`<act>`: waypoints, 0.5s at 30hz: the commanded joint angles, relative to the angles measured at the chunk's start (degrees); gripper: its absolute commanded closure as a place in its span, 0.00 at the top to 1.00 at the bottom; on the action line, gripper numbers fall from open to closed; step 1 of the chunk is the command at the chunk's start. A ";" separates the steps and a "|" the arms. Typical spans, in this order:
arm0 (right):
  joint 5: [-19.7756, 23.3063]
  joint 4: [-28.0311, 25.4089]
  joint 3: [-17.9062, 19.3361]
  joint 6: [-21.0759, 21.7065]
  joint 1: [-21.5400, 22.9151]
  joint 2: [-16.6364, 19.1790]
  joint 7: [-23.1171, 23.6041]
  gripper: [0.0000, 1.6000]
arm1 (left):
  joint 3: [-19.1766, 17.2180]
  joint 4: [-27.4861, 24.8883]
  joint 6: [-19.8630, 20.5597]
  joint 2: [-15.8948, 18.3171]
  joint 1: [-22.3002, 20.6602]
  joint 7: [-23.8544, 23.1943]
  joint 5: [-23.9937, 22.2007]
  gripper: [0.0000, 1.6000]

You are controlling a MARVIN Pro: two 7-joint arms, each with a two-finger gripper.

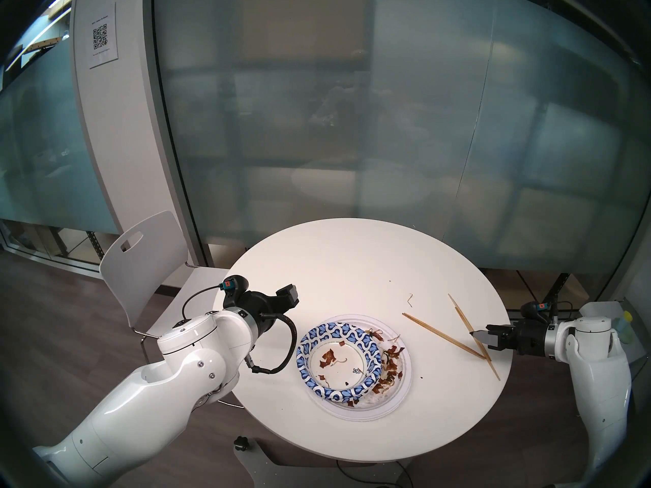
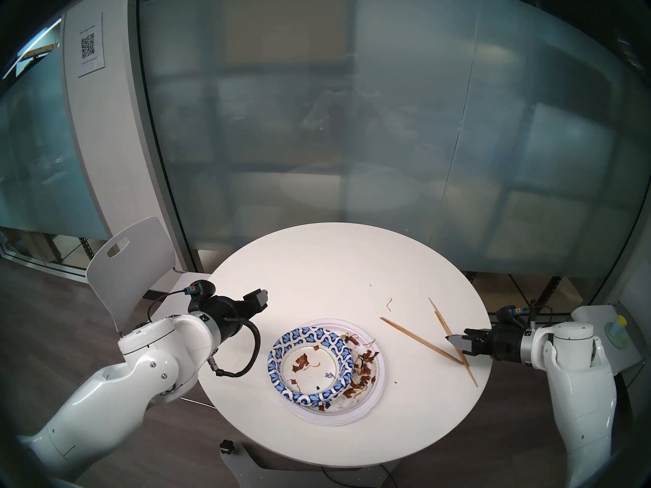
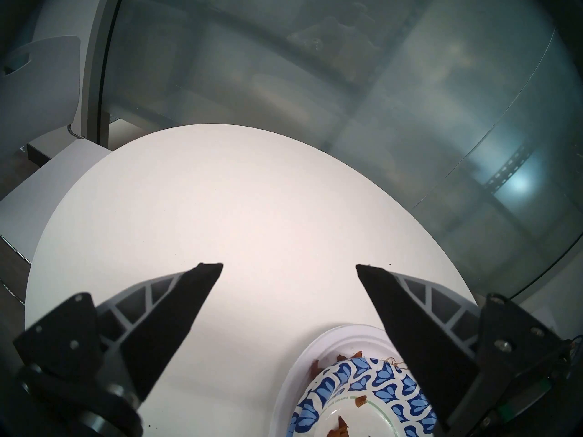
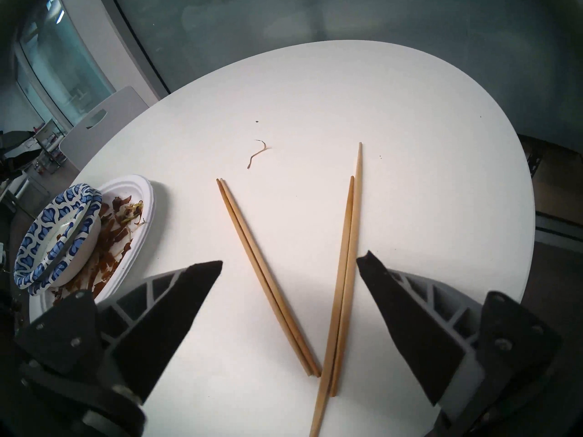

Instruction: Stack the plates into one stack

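The stack [image 1: 354, 367] sits near the round table's [image 1: 352, 265] front edge, blue-patterned bowls [image 1: 339, 360] hiding most of the white plates [image 1: 400, 388]; their count is unclear. Both grippers, left [image 3: 288, 266] and right [image 4: 288, 263], gape empty, the right above the chopsticks [image 4: 284, 285].

We counted one round white table [image 1: 352, 258] and one white plastic chair [image 1: 148, 251] beside it. On the table stood one stack of round paper dishes [image 1: 353, 365]. In that stack we counted two blue-and-white patterned paper bowls [image 4: 60, 237], nested, their two rims showing in the right wrist view. Below them lay wide plain white paper plates [image 1: 398, 395]; at least two layered rims showed, though we could not tell the exact number. We counted four thin wooden chopsticks [image 4: 268, 275], lying as two pairs. Brown food scraps [image 1: 387, 367] were too many to count; one loose curled strand [image 4: 257, 152] lay apart. Two white robot arms [image 1: 183, 357] completed our count.
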 commanded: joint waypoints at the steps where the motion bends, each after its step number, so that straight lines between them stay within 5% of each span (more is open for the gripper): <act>1: 0.16 0.86 -0.95 -1.29 2.50 0.20 0.27 1.00 | -0.24 -1.11 -0.15 -0.15 -0.34 0.09 0.03 1.00; 15: -0.71 7.89 -6.00 -1.35 9.37 1.98 0.44 1.00 | -0.23 -1.07 -0.16 -0.14 -0.36 0.04 0.03 1.00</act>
